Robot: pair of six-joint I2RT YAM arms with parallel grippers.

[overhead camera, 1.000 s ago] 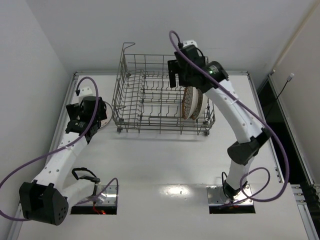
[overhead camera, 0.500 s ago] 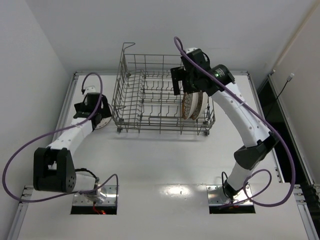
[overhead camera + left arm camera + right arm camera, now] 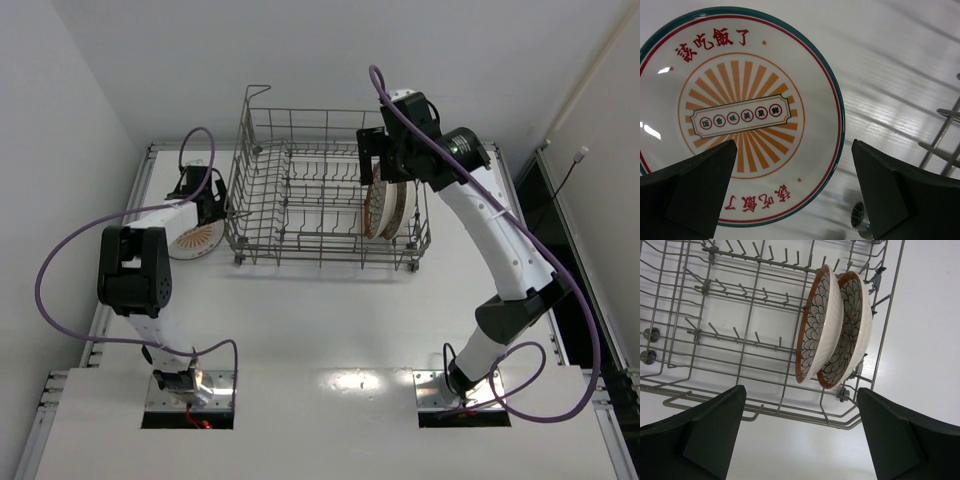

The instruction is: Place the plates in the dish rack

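Observation:
The white plate with the orange sunburst (image 3: 190,240) lies flat on the table left of the dish rack (image 3: 290,215). My left gripper (image 3: 210,198) hovers over it, open and empty. In the left wrist view the plate (image 3: 735,115) fills the left, and the gripper (image 3: 794,146) spans its right rim. The brown-rimmed petal plate (image 3: 817,325) and the cream patterned plate (image 3: 849,330) stand on edge side by side in the rack's right end (image 3: 715,335). My right gripper (image 3: 372,165) is open and empty above them, also shown in the right wrist view (image 3: 801,390).
A rack caster (image 3: 860,220) and rack wires (image 3: 945,130) sit just right of the sunburst plate. The left table edge (image 3: 140,200) and a wall run close beside the plate. The rack's left rows of tines (image 3: 300,185) hold nothing.
My left arm has folded its elbow back and reached farther to the right, uncovering the sunburst plate. My right gripper has drifted right above the racked plates.

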